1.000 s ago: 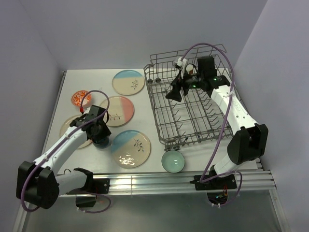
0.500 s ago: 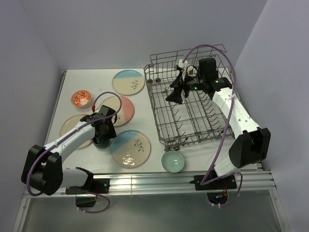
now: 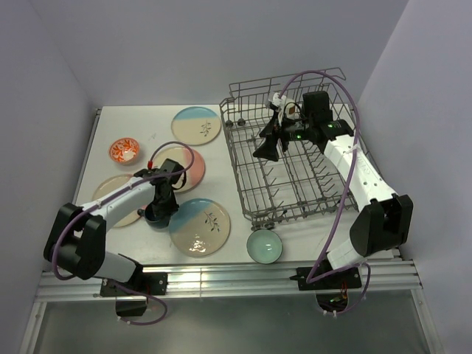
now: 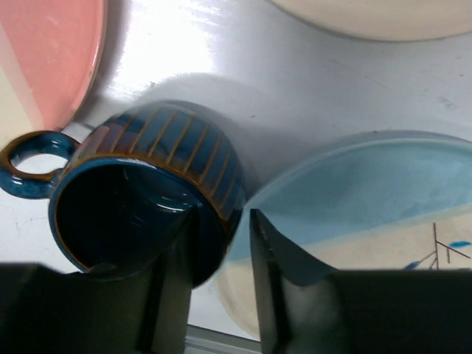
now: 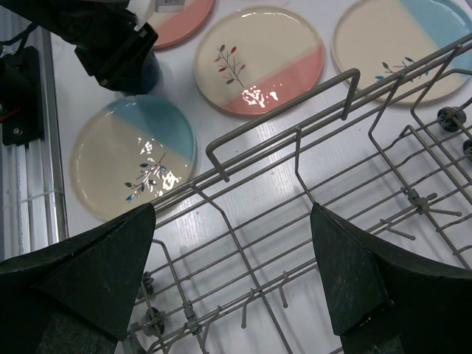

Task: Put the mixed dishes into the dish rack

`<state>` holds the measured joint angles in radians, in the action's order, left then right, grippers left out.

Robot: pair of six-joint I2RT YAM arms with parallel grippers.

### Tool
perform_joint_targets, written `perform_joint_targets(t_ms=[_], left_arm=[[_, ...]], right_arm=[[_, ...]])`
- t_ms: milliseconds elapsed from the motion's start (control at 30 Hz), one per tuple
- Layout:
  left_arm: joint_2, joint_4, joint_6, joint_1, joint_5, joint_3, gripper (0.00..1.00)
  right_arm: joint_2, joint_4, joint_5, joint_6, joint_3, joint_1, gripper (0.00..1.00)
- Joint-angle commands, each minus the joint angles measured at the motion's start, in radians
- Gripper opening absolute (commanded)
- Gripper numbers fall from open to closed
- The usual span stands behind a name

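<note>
Grey wire forms the dish rack (image 3: pixel 295 173), which fills the 3 o'clock half of the table (image 3: pixel 147 122) in the top view. Its visible tines carry no plate, so loading is judged to be at an early stage. The right gripper (image 3: pixel 267 144) hangs over the rack interior, holding nothing. At 9 o'clock of the rack lie four plates (image 3: pixel 199 225) and the orange-red bowl (image 3: pixel 125 151), and the teal bowl (image 3: pixel 265 245) sits off its 7 o'clock corner. The left gripper (image 3: pixel 161 209) is down on the dark-blue mug (image 3: pixel 155 219), which stands on the table between plates. In the left wrist view, one finger (image 4: pixel 173 287) sits inside the mug and the other outside. They straddle the wall at 4 o'clock, away from the handle (image 4: pixel 29 166) at 9 o'clock, a placement suited to a rim grasp. The jaws do not yet pinch the wall. In the right wrist view, the jaws stand spread wide above bare rack wires, probably ready for the next dish.
</note>
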<state>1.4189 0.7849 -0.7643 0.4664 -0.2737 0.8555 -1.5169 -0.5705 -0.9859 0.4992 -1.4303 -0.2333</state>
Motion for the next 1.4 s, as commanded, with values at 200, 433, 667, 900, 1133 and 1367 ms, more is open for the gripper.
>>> perform_joint_targets(t_ms=[200,433,667,900,1133,1367], left_arm=[[0.032,-0.024,-0.027,0.002,-0.009,0.023,0.14],[-0.02,-0.038,-0.024,-0.015,0.039,0.028,0.0],[-0.159,-0.042,-0.036,-0.07,0.073,0.027,0.0],[-0.339,-0.073,-0.053,-0.152,0.181,0.076,0.0],[-0.423,-0.142,-0.092,-0.204,0.321,0.157,0.0],[-0.431,-0.237,-0.147,-0.224,0.442,0.224,0.0]], right_arm=[[0.06,-0.008,-0.048,0.016,0.014,-0.008,0.93],[0.064,-0.041,-0.054,0.045,0.016,-0.011,0.93],[0.066,-0.091,-0.04,0.091,-0.01,-0.029,0.93],[0.086,-0.107,-0.031,0.117,0.008,-0.055,0.93],[0.087,-0.127,-0.056,0.16,0.01,-0.069,0.93],[0.083,-0.126,-0.066,0.168,-0.012,-0.099,0.94]])
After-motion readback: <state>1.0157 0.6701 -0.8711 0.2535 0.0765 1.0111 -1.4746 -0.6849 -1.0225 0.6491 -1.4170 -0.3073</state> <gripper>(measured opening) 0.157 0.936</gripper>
